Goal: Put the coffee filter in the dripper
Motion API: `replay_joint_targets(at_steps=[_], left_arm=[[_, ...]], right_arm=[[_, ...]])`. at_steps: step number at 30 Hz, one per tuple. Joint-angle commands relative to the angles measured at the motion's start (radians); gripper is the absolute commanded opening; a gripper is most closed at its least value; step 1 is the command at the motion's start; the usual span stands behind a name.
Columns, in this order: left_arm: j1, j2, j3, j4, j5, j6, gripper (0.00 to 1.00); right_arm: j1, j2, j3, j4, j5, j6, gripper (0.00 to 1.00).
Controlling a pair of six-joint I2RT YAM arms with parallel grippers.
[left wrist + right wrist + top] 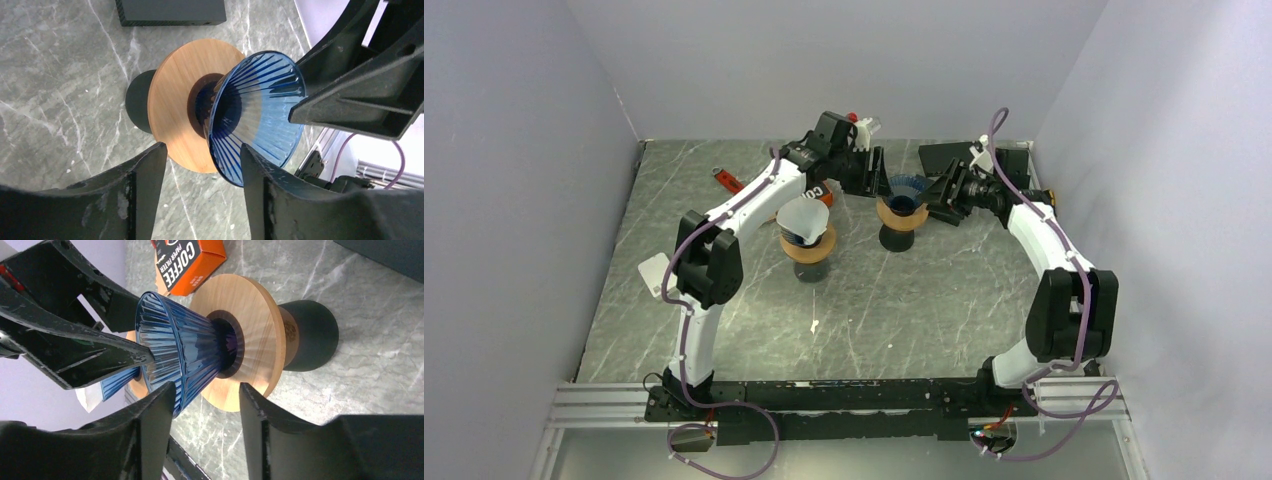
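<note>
A blue ribbed glass dripper [906, 188] sits empty in a wooden collar [898, 214] on a black stand. It also shows in the left wrist view [260, 107] and the right wrist view [172, 347]. A second dripper stand [808, 252] to its left holds a white paper filter [804, 217]. My left gripper [870, 178] is open and empty just left of the empty dripper's rim, which lies by one of its fingers [257, 172]. My right gripper [940, 196] is open and empty just right of it, one finger [160, 405] beside the glass.
An orange coffee filter box [187, 262] lies behind the drippers, partly under the left arm. A black box [948, 156] sits at the back right, also in the left wrist view [170, 12]. A red tool [727, 181] lies at the back left.
</note>
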Motion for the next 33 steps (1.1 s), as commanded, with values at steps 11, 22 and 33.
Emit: replay_joint_targets(at_steps=[11, 22, 33], left_arm=[[0.04, -0.148, 0.098, 0.047, -0.023, 0.053, 0.73], [0.281, -0.411, -0.06, -0.086, -0.235, 0.141, 0.86], [0.652, -0.483, -0.436, -0.022, 0.06, -0.027, 0.85]], right_arm=[[-0.005, -0.094, 0.1, -0.052, 0.067, -0.045, 0.72], [-0.005, -0.149, 0.098, -0.11, 0.136, -0.1, 0.77], [-0.006, -0.155, 0.108, -0.145, 0.174, -0.129, 0.82]])
